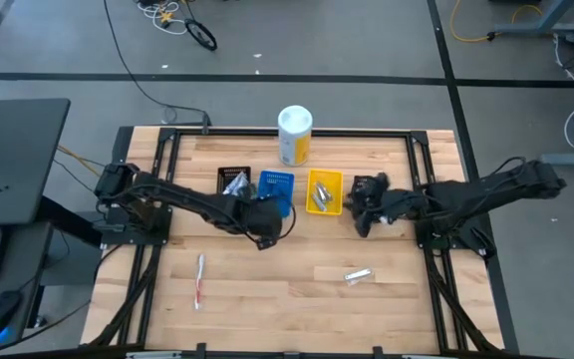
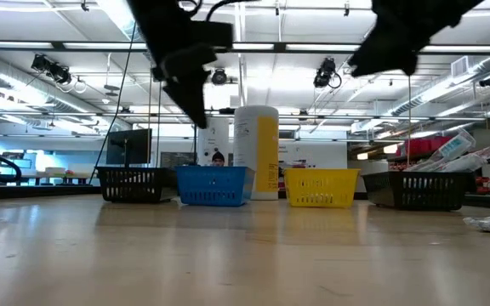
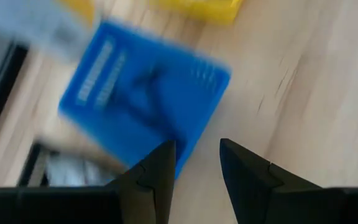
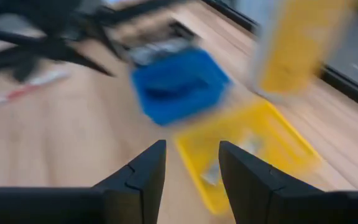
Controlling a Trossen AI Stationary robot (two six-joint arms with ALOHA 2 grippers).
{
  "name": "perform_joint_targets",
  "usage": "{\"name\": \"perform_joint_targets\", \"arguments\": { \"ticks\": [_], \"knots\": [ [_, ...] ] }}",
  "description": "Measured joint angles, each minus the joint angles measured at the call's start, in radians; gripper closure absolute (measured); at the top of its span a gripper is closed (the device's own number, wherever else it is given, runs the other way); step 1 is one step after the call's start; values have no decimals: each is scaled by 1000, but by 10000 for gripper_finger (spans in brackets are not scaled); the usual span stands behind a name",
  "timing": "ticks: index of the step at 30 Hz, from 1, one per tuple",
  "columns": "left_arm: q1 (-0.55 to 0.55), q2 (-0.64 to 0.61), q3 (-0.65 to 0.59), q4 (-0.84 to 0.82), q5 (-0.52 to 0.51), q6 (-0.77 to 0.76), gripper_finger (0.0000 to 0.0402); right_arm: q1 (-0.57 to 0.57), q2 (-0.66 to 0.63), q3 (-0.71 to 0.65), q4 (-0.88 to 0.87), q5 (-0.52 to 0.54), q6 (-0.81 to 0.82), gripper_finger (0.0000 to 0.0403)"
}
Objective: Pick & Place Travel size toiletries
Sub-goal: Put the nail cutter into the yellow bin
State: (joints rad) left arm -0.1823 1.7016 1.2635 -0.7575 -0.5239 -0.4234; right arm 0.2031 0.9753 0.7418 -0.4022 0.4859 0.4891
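Yellow bin [image 1: 325, 191] already held silvery tubes, with the right gripper [image 1: 363, 211] just right of it, fingers apart and empty. A packet [image 1: 358, 275] and a red-and-white toothbrush [image 1: 200, 280] lay on the near table; the bin's wall could be clipped on withdrawal. The left gripper [image 1: 263, 225], parted and empty, was held by the blue bin [image 1: 276, 186], which might be nudged.

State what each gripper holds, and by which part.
Nothing: the left gripper and the right gripper both show empty gaps between open fingers.
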Motion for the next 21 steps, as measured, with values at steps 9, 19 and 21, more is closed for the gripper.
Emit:
{"name": "perform_joint_targets", "arguments": {
  "ticks": [9, 19, 21],
  "knots": [
    [-118, 0, 25, -523, 42, -443, 268, 0, 185, -56, 341, -171, -186, 245],
    [-329, 0, 25, -518, 207, -544, 268, 0, 309, -56, 363, -261, -202, 245],
    [-367, 0, 25, -513, 206, -544, 268, 0, 319, -56, 363, -261, -202, 245]
  ]
}}
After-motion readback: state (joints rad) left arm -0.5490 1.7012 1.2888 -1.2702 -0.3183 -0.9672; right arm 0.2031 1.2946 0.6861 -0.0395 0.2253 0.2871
